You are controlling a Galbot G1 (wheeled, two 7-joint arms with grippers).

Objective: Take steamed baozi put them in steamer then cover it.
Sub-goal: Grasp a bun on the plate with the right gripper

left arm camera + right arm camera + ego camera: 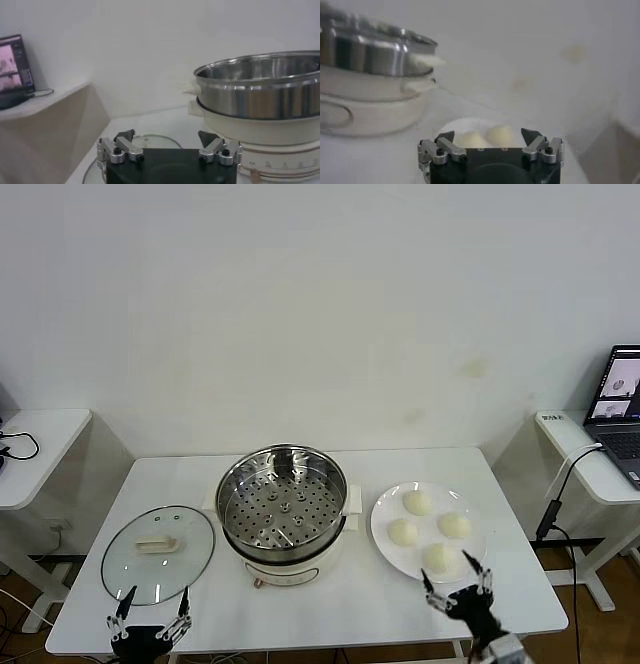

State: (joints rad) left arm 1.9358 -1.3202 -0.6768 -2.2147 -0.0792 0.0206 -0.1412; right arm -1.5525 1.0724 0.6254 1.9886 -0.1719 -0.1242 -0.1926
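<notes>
Several white baozi (418, 503) lie on a white plate (382, 535) to the right of the steamer (284, 514), a shiny steel pot with a perforated tray on a cream base. The glass cover (158, 553) with its cream handle lies flat on the table left of the steamer. My right gripper (458, 586) stands open just in front of the plate, nothing between its fingers; its wrist view shows baozi (499, 135) ahead of it. My left gripper (150, 608) stands open at the cover's near edge, empty, with the steamer (260, 92) beside it.
A white table (330, 599) carries everything; both grippers are at its front edge. Side desks stand left (30, 444) and right, the right one holding a laptop (618, 409) with a cable hanging down.
</notes>
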